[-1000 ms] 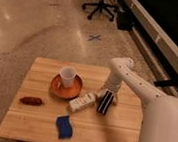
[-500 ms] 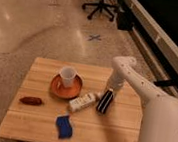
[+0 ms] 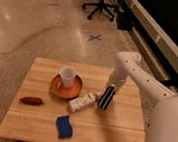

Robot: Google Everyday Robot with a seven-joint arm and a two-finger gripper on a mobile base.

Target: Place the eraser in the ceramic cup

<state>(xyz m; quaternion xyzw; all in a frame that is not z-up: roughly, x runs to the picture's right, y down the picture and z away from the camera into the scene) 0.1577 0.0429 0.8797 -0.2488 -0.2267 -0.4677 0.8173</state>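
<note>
The eraser (image 3: 107,97), a black block with white lengthwise stripes, is held nearly upright over the table's right middle. My gripper (image 3: 112,86) comes straight down onto its top end and is shut on it. The eraser's lower end is clear above the wood, next to the white bottle. The ceramic cup (image 3: 67,75), small and plain white, stands upright on the orange-brown saucer (image 3: 57,87), well to the left of the eraser. The cup's mouth is open and shows nothing inside.
A white bottle (image 3: 81,103) lies on its side between the saucer and the eraser. A blue sponge (image 3: 64,126) lies near the front edge. A red-brown object (image 3: 30,100) lies at the left. The wooden table (image 3: 118,131) is low; an office chair (image 3: 101,1) stands far behind.
The gripper and the eraser have risen clearly and shifted a little to the right. Everything else on the table is as before.
</note>
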